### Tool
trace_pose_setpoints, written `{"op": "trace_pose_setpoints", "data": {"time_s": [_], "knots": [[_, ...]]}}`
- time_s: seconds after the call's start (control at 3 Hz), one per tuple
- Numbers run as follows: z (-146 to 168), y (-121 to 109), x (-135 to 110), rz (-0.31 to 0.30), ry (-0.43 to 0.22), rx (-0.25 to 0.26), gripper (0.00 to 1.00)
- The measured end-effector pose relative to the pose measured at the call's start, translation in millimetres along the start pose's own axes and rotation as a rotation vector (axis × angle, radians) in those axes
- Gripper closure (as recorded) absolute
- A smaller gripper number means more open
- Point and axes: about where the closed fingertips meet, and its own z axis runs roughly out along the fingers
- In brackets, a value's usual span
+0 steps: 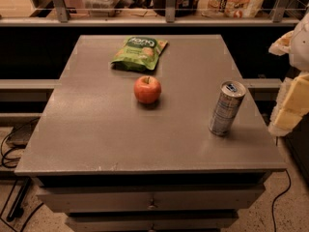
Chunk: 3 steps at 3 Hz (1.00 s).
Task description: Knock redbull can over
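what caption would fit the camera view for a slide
robot gripper at the right edge of the table beside the upright redbull can; red apple and green snack bag farther back

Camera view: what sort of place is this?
Probably an office snack area: packaged goods on the back counter, a grey drawer-fronted table holding a slim silver-and-blue redbull can; the gripper hangs at right.

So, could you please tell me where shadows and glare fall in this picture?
In the camera view, the redbull can throws a shadow at its base on the table; the apple darkens the surface beneath it; a soft sheen crosses the tabletop; the gripper, at the right edge beside the can, is brightly lit.
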Motion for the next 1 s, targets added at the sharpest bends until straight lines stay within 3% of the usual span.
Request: {"op": "trace_pose_setpoints", "data": {"time_s": [0.33,1.0], "knots": [[2.9,1.4,-4.3,-0.013,-0.02,0.005,0.0],[52.6,2.9,-38.6,0.002,-0.237,-0.034,0.0]]}}
